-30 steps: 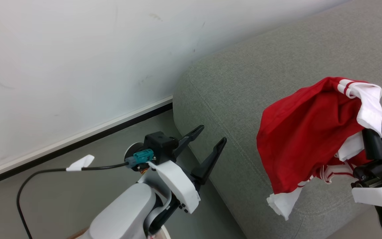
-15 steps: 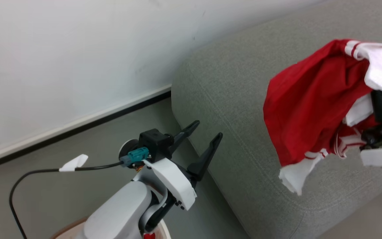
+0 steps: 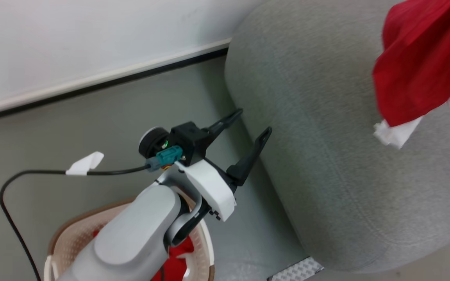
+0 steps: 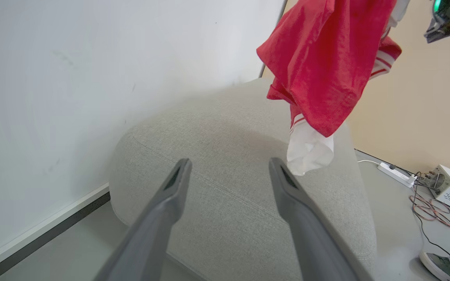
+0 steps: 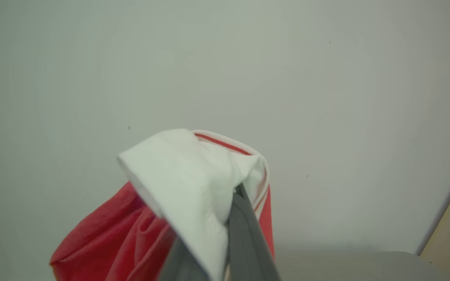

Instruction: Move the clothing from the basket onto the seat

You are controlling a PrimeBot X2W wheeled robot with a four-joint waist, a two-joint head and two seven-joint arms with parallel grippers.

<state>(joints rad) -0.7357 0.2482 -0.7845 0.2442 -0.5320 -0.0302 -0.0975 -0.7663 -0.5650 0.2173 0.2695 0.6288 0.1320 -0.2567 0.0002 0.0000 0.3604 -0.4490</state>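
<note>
Overhead, one light grey sofa (image 3: 326, 175), the seat, takes up the right side of the head view, its rounded end just beside a grey floor (image 3: 92, 117) and a white wall (image 3: 72, 39). One cream basket (image 3: 72, 228) with a brown rim sits at the bottom edge, partly hidden under the robot's pale left forearm (image 3: 131, 238).

Two pieces of red clothing can be counted. One red garment (image 3: 420, 66) with white trim hangs in the air over the sofa at the upper right. A second red piece (image 3: 178, 253) lies inside the basket.

Two grippers are at work. The right gripper (image 5: 234, 201) is clamped on the hanging garment's white-banded edge, which folds over the tips of its fingers (image 5: 244, 238) while the red cloth drops away to the lower left of the right wrist view. The left gripper (image 3: 254, 121) holds nothing, its jaws spread wide beside the sofa's end, with the hanging garment well apart to its upper right. A black cable (image 3: 104, 171) with a white tag runs from the left wrist.
</note>
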